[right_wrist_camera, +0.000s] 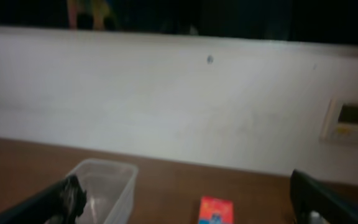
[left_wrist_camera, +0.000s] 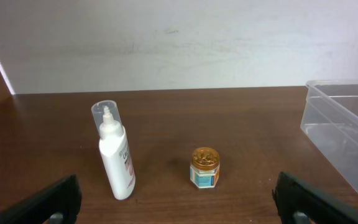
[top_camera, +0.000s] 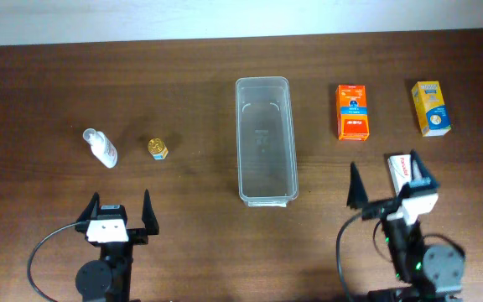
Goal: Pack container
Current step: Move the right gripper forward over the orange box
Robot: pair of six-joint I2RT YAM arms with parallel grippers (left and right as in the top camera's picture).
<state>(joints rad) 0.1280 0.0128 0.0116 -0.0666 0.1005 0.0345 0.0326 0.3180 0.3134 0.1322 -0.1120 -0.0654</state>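
On the desk (top_camera: 191,75) the clear container (top_camera: 266,138) lies empty at frame centre. Low in the frame, the left end effector (top_camera: 121,208) and right end effector (top_camera: 388,180) both stand spread, holding nothing. A hasty pinch could topple the upright spray bottle (top_camera: 101,148), centre left, or knock away the small jar (top_camera: 158,148) beside it

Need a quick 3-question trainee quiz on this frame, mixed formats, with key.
1. How many items are inside the container?
2. True or false: the left gripper and the right gripper both have their jaws open.
3. Which item sits on the left arm's side of the container? A) spray bottle B) orange box C) yellow box

Key: 1) zero; 2) true; 3) A
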